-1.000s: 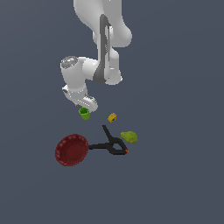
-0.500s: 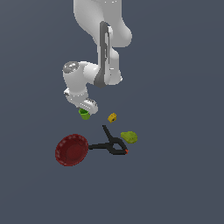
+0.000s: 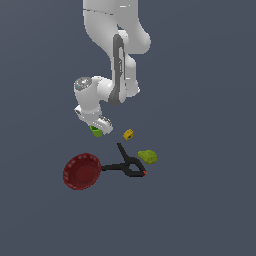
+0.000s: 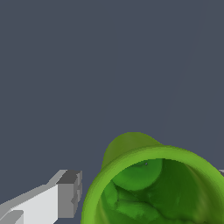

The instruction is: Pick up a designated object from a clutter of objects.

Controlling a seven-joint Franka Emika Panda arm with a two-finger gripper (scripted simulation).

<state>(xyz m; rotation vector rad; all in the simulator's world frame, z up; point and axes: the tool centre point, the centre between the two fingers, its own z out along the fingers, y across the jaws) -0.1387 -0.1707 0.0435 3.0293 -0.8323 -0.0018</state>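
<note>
The designated object, a small lime-green cup (image 3: pixel 96 131), stands at the back of the clutter of objects, partly hidden under my gripper (image 3: pixel 97 126). In the wrist view the cup (image 4: pixel 127 146) fills the lower middle, rim up, with its hollow inside showing. My gripper (image 4: pixel 146 183) straddles it. One white finger with a grey pad (image 4: pixel 69 193) stands just beside the rim with a thin gap, and only a sliver of the other finger shows at the picture's edge. The jaws look open around the cup.
A dark red round bowl (image 3: pixel 81 171) lies toward the exterior view's left. A black clamp with a red tip (image 3: pixel 125 165) is beside it. A small yellow block (image 3: pixel 128 134) and a yellow-green lump (image 3: pixel 148 156) lie toward the exterior view's right of the cup.
The arm has come down over the green cup, so the gripper sits lower around it. The cup and the other items have not moved.
</note>
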